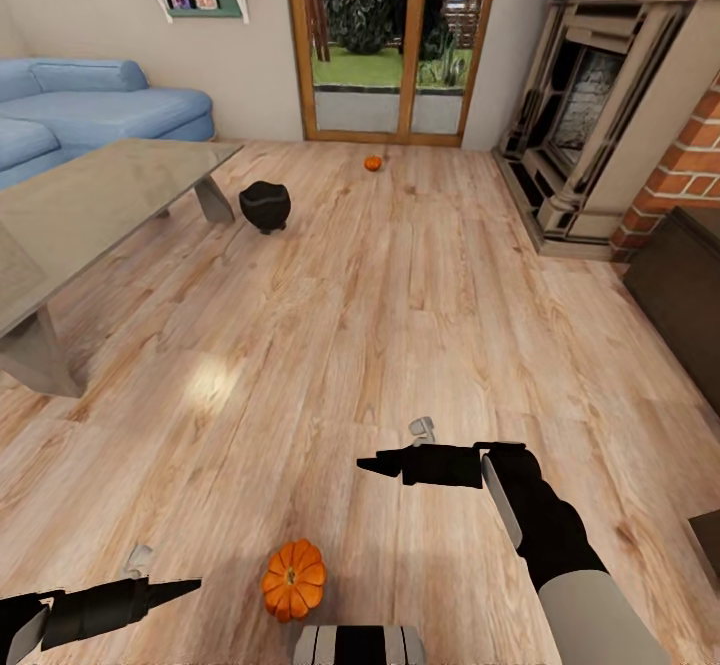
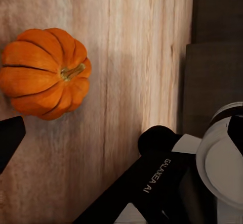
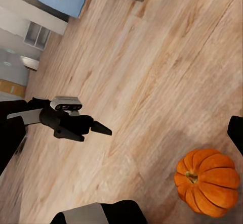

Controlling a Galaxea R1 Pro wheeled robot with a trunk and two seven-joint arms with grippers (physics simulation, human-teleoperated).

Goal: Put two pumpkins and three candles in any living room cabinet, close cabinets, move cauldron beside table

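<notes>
One orange pumpkin lies on the wood floor close in front of me, between my two arms; it is also visible from the wrists. My left gripper hovers open just left of it, holding nothing. My right gripper hangs open above the floor, beyond and to the right of that pumpkin, holding nothing. A second small pumpkin rests far off near the glass door. The black cauldron stands on the floor by the corner of the pale-grey table. A dark-brown cabinet shows at the right edge. The candles are out of view.
A blue sofa sits behind the table at the left. A stone fireplace and a brick column line the right wall. The glass door is straight ahead. Open wood floor stretches between me and the door.
</notes>
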